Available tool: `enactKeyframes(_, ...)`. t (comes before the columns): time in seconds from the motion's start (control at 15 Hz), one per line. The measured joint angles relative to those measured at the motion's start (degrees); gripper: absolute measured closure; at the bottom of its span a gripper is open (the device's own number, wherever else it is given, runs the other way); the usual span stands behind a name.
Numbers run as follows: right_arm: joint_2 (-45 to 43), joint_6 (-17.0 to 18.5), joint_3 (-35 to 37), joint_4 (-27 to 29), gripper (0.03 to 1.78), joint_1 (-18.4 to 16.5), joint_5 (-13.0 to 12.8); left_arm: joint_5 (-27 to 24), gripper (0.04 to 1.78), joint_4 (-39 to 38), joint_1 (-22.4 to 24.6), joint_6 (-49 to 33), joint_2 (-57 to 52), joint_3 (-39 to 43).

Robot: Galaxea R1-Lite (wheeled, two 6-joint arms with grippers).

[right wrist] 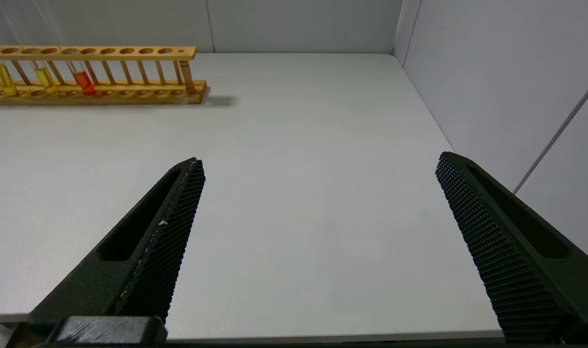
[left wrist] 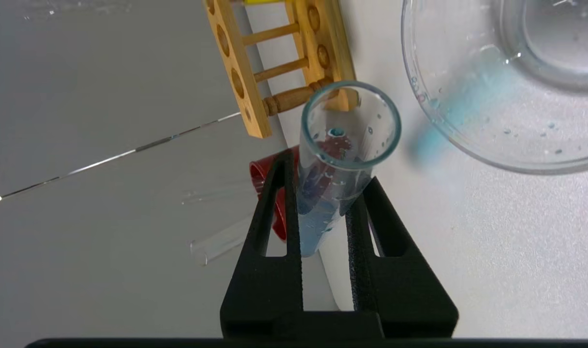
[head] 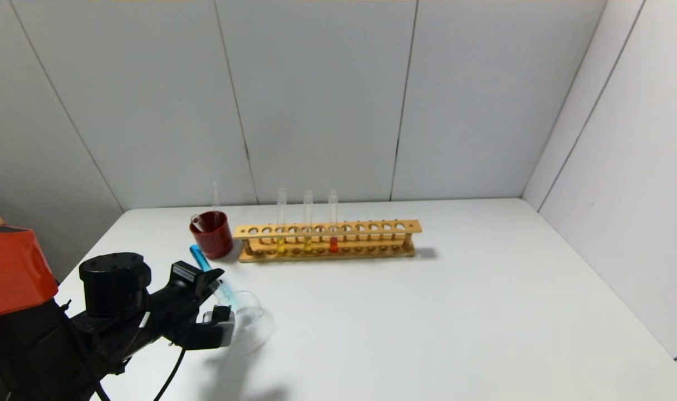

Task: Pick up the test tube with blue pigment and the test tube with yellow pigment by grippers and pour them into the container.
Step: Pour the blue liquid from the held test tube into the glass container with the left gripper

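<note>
The blue tube [head: 211, 274] is pinched by the left gripper [head: 219, 298] and tilted, its mouth lowered over the rim of the glass dish [head: 252, 323] near the table's [head: 427, 312] front left. Only in the left wrist view is the tube's open mouth [left wrist: 350, 124] seen end-on, with blue liquid and droplets lying along the inside, and a blue smear inside the dish [left wrist: 492, 121]. Only in the right wrist view is the right gripper [right wrist: 318, 176] seen, its fingers spread wide above bare table. Two yellow tubes [head: 281, 223] and a red tube [head: 333, 221] are held upright in the wooden rack [head: 327, 240], beside a red cup [head: 211, 235].
</note>
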Motion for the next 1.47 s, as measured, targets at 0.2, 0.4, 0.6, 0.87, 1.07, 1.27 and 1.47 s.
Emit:
enactKeyframes(0.2,0.0,0.0,0.0,0.0,0.06,0.0,0.0,-0.1,1.51,-0.1,-0.6,0.0,0.4,-1.6)
enactKeyframes(0.4,0.0,0.0,0.0,0.0,0.06,0.0,0.0,-0.1,1.51,-0.5,-0.9,0.0,0.9,-3.0)
enactKeyframes(0.6,0.0,0.0,0.0,0.0,0.06,0.0,0.0,-0.1,1.51,-1.2,-0.9,0.1,1.7,-3.1)
enactKeyframes(0.87,0.0,0.0,0.0,0.0,0.06,0.0,0.0,-2.2,1.51,-1.4,0.9,2.6,3.0,-3.1)
enactKeyframes(1.07,0.0,0.0,0.0,0.0,0.06,0.0,0.0,-2.8,1.51,-2.9,1.8,3.6,4.0,-3.2)
enactKeyframes(1.27,0.0,0.0,0.0,0.0,0.06,0.0,0.0,-3.1,1.51,-4.9,2.0,3.9,5.1,-3.2)
enactKeyframes(1.47,0.0,0.0,0.0,0.0,0.06,0.0,0.0,-3.2,1.51,-5.1,2.0,3.9,5.8,-3.2)
